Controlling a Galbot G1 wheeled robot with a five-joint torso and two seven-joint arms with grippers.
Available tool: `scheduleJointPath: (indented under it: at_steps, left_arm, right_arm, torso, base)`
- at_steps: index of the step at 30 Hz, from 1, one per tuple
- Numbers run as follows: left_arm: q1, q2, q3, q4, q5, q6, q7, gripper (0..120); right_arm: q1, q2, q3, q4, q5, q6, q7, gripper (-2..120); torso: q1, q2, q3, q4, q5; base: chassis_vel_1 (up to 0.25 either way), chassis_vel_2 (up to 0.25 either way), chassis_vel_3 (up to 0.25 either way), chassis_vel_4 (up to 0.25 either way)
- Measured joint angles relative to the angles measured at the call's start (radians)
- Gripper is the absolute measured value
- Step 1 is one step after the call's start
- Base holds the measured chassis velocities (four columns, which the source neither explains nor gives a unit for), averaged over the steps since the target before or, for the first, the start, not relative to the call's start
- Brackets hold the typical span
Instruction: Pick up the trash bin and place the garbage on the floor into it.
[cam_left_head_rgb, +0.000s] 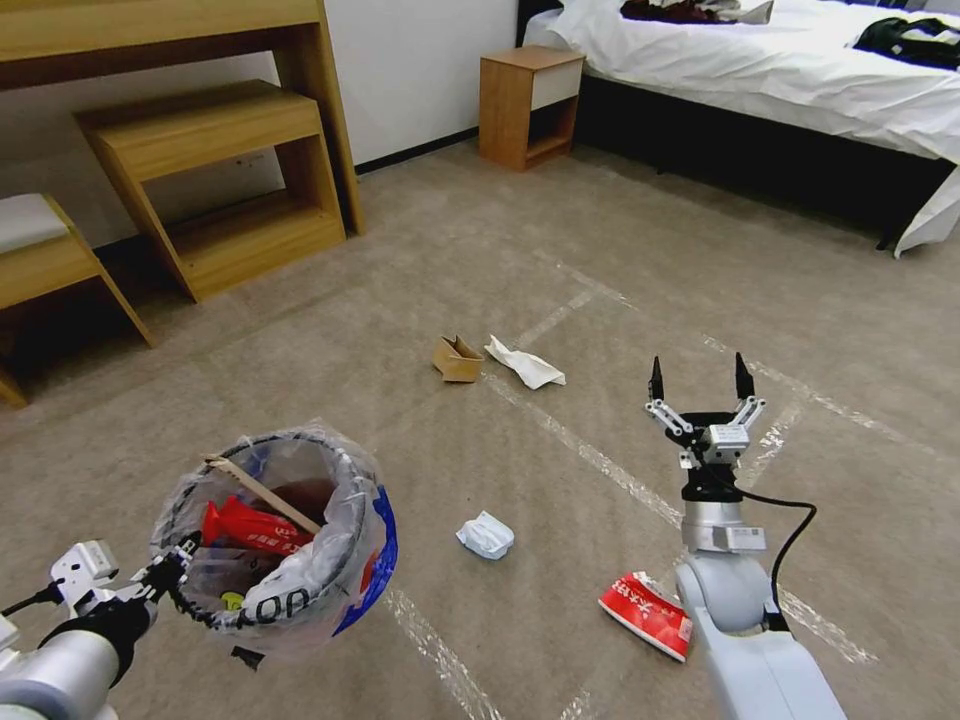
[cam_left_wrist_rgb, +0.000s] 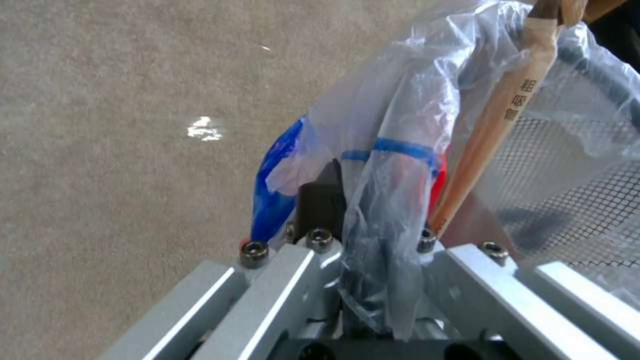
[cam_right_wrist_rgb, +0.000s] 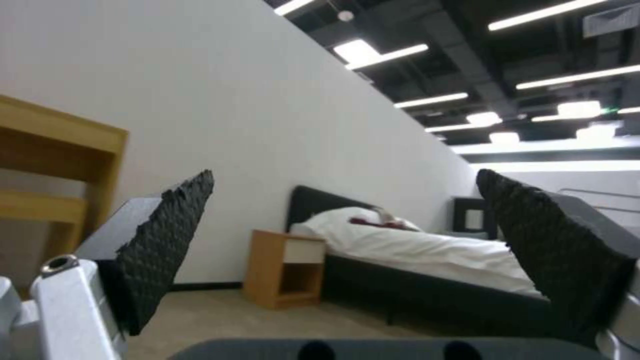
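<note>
i carry the trash bin (cam_left_head_rgb: 270, 530) off the floor (cam_left_head_rgb: 560, 260) at my left side, my left gripper (cam_left_head_rgb: 170, 575) clenched on its rim and bag, so its mouth stays up and open for dropping things in. a red wrapper (cam_left_head_rgb: 250, 525) and a wooden stick (cam_left_head_rgb: 262, 492) already lie inside. my right gripper (cam_left_head_rgb: 700, 385) hangs above the carpet, pointing forward, jaws spread and holding nothing, free to pick. garbage left on the floor: a crumpled paper ball (cam_left_head_rgb: 486, 535) nearest the bin, a red packet (cam_left_head_rgb: 646, 614) beside my right arm, and farther off a cardboard scrap (cam_left_head_rgb: 457, 358) just beside a white paper (cam_left_head_rgb: 524, 363).
</note>
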Motion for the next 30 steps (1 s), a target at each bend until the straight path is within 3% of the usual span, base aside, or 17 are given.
scheduleJointPath:
  at_steps: [7,10,12,13,14,17,18,23,26,27,30]
  left_arm:
    - [0.006,0.0,0.001,0.0,0.0,0.0,0.0,0]
    - [0.013,0.012,-0.008,0.0,-0.004,0.001,0.001,0]
    - [0.014,0.014,-0.009,0.0,-0.006,0.001,0.002,0]
    - [0.016,0.016,-0.013,-0.001,-0.01,0.002,0.002,0]
    - [0.016,0.016,-0.013,-0.001,-0.01,0.002,0.002,0]
    - [0.02,0.013,-0.009,-0.003,-0.01,0.002,0.004,0]
    - [0.02,0.013,-0.009,-0.003,-0.01,0.002,0.004,0]
    - [0.03,0.023,-0.013,-0.005,-0.014,0.002,0.006,0]
    - [0.045,0.038,-0.021,-0.008,-0.018,0.002,0.006,0]
    - [0.045,0.038,-0.021,-0.008,-0.018,0.002,0.006,0]
    - [0.058,0.045,-0.024,-0.008,-0.018,0.002,0.007,0]
  right_arm:
    - [0.029,-0.068,0.031,-0.04,-0.024,-0.044,0.016,100]
    - [0.056,-0.29,0.021,-0.131,0.036,-0.096,-0.071,100]
    - [0.06,-0.314,0.015,-0.144,0.04,-0.102,-0.078,100]
    - [0.073,-0.409,-0.011,-0.194,0.048,-0.126,-0.117,100]
    - [0.073,-0.409,-0.011,-0.194,0.048,-0.126,-0.117,100]
    - [0.078,-0.527,-0.074,-0.228,0.056,-0.179,-0.119,100]
    - [0.078,-0.527,-0.074,-0.228,0.056,-0.179,-0.119,100]
    - [0.093,-0.675,-0.226,-0.26,0.096,-0.225,-0.119,100]
    - [0.149,-0.778,-0.393,-0.296,0.17,-0.171,-0.215,100]
    - [0.149,-0.778,-0.393,-0.296,0.17,-0.171,-0.215,100]
    - [0.237,-0.861,-0.554,-0.356,0.192,-0.084,-0.357,100]
  torso:
    - [0.0,0.0,0.0,0.0001,0.0003]
    - [0.0,0.0,0.0,-0.0003,-0.0005]
    - [0.0,0.0,0.0,-0.0003,-0.0003]
    - [0.0,0.0,0.0,-0.0002,0.0006]
    - [0.0,0.0,0.0,-0.0002,0.0006]
    - [0.0,0.0,0.0,0.0,0.0003]
    - [0.0,0.0,0.0,0.0,0.0003]
    - [0.0,0.0,0.0,-0.0003,0.0002]
    - [0.0,0.0,0.0,0.0001,0.0004]
    - [0.0,0.0,0.0,0.0001,0.0004]
    - [0.0,0.0,0.0,0.0002,0.0001]
  base:
    - [0.0,0.0,0.0,0.0]
    - [0.0,0.0,0.0,0.0]
    - [0.0,0.0,0.0,0.0]
    - [0.0,0.0,0.0,0.0]
    - [0.0,0.0,0.0,0.0]
    - [0.0,0.0,0.0,0.0]
    - [0.0,0.0,0.0,0.0]
    - [0.0,0.0,0.0,0.0]
    - [0.0,0.0,0.0,0.0]
    - [0.0,0.0,0.0,0.0]
    - [0.0,0.0,0.0,0.0]
